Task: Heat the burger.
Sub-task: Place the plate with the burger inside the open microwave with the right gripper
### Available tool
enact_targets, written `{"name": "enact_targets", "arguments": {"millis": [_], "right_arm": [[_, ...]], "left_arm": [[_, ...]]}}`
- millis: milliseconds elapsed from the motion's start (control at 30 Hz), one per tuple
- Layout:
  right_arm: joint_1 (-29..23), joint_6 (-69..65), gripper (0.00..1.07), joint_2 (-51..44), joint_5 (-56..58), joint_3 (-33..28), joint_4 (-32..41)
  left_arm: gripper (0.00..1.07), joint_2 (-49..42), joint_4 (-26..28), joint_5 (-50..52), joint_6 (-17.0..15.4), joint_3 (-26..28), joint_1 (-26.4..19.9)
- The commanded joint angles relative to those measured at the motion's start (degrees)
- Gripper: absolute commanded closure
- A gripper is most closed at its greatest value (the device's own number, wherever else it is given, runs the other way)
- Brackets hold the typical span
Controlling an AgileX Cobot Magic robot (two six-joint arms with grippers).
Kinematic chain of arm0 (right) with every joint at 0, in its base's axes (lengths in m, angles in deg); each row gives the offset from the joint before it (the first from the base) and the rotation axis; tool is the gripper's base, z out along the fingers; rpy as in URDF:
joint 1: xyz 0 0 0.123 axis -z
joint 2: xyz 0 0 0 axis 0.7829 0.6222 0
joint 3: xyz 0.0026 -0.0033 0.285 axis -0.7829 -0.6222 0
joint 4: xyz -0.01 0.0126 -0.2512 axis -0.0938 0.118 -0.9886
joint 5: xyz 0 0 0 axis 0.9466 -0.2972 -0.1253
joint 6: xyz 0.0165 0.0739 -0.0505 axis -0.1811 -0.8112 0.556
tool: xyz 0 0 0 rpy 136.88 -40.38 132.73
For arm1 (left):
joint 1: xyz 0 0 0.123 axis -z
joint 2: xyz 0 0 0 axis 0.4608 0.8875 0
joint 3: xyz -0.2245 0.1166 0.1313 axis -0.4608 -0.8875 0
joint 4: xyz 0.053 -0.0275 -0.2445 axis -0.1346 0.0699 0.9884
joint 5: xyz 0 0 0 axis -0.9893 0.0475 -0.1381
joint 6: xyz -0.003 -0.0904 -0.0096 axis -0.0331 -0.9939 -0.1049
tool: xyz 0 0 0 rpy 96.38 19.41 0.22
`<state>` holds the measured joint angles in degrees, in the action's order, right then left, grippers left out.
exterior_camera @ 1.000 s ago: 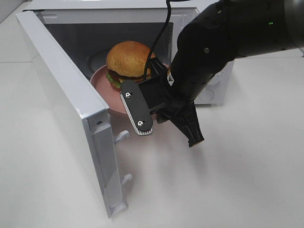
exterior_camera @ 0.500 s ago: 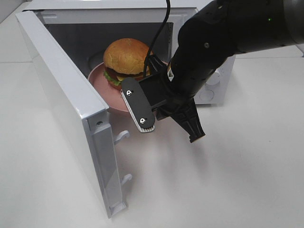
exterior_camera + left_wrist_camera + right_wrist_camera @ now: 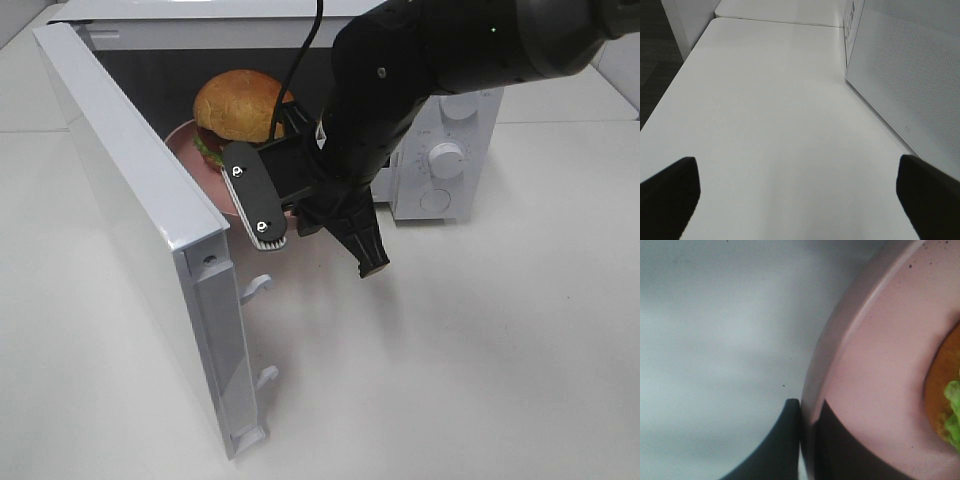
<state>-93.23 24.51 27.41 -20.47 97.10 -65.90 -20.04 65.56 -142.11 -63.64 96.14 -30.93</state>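
Since a second ago the burger [image 3: 238,105] and its plate [image 3: 187,150] are sitting deeper in the mouth of the microwave [image 3: 455,150] and further toward the open door [image 3: 130,190], the right arm having swung that way with them. I'm watching the right gripper [image 3: 807,409] pinching the near rim of the plate, its dark fingers [image 3: 775,445] closed tight with the pink edge running between them. The burger is resting on the plate, bun on top and lettuce showing at the side, and the plate's front edge is sticking out of the cavity. Off to the side the left gripper [image 3: 797,200] is hanging over the white table [image 3: 770,110] with its jaws spread as wide as they go, gripping nothing.
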Motion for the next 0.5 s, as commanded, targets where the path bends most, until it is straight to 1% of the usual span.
{"name": "enact_targets", "arguments": {"millis": [33,100,133,200,233,300,400,467,500], "right_arm": [[0.1,1.4,1.07,0.2,-2.3,2.4,0.2],[0.6,1.4,1.07,1.6,-0.9,4.5,0.3],[0.6,1.4,1.07,1.6,-0.9,4.5,0.3],[0.7,1.7,1.07,3.7,0.7,7.6,0.6],[0.7,1.7,1.07,3.7,0.7,7.6,0.6],[0.7,2.3,1.07,5.0,1.8,9.7,1.3],[0.7,2.4,1.07,5.2,2.1,10.4,1.4],[1.1,2.5,1.07,7.1,3.2,13.3,1.9],[1.1,2.5,1.07,7.1,3.2,13.3,1.9]], "left_arm": [[0.07,-0.7,0.4,0.5,0.0,0.1,0.4],[0.07,-0.7,0.4,0.5,0.0,0.1,0.4],[0.07,-0.7,0.4,0.5,0.0,0.1,0.4],[0.07,-0.7,0.4,0.5,0.0,0.1,0.4],[0.07,-0.7,0.4,0.5,0.0,0.1,0.4],[0.07,-0.7,0.4,0.5,0.0,0.1,0.4],[0.07,-0.7,0.4,0.5,0.0,0.1,0.4],[0.07,-0.7,0.4,0.5,0.0,0.1,0.4],[0.07,-0.7,0.4,0.5,0.0,0.1,0.4]]}}
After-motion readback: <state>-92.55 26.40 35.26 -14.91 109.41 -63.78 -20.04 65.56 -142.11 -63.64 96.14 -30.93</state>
